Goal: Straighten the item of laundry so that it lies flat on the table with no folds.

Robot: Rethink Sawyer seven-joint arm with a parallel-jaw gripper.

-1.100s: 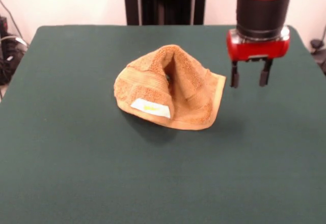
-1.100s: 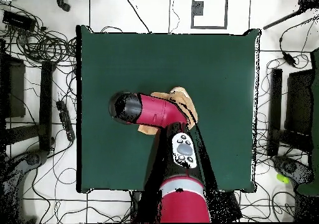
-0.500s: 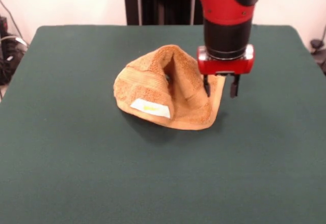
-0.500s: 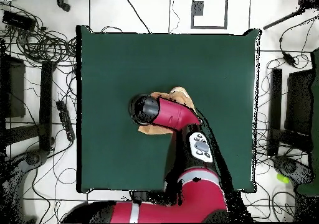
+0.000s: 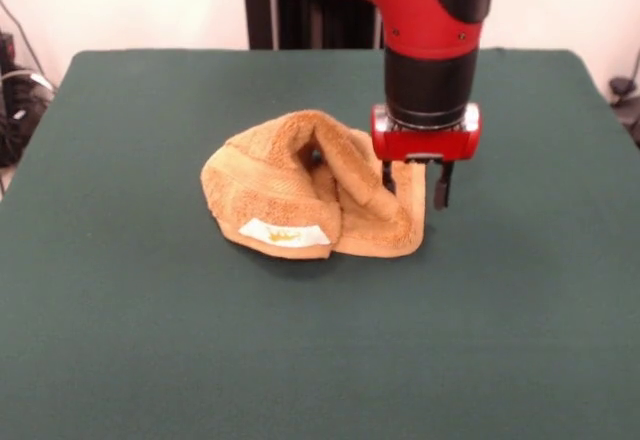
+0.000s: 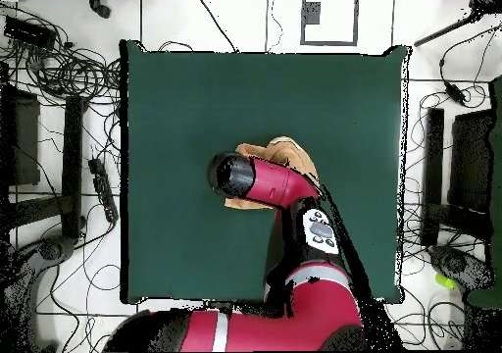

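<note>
The item of laundry [image 5: 300, 195], an orange-tan towel, lies bunched in a humped, folded heap near the middle of the green table [image 5: 150, 340]. Its white label with yellow print faces the front. My gripper [image 5: 413, 192] stands open at the heap's right edge, one finger [image 5: 387, 178] against the towel's fold and the other finger [image 5: 440, 188] just outside the edge, so the hem sits between them. In the overhead view the arm's wrist [image 6: 235, 174] covers the gripper and most of the towel [image 6: 284, 153]; only its rim shows around the wrist.
Cables and black stands [image 6: 74, 143] lie on the floor around the table [image 6: 196, 94] in the overhead view. The red arm [image 6: 294, 202] reaches across the table's half nearest the base.
The gripper came from the right to the towel's right edge and lowered over it. The towel has slid left and slumped a little, its label now lower and further left.
</note>
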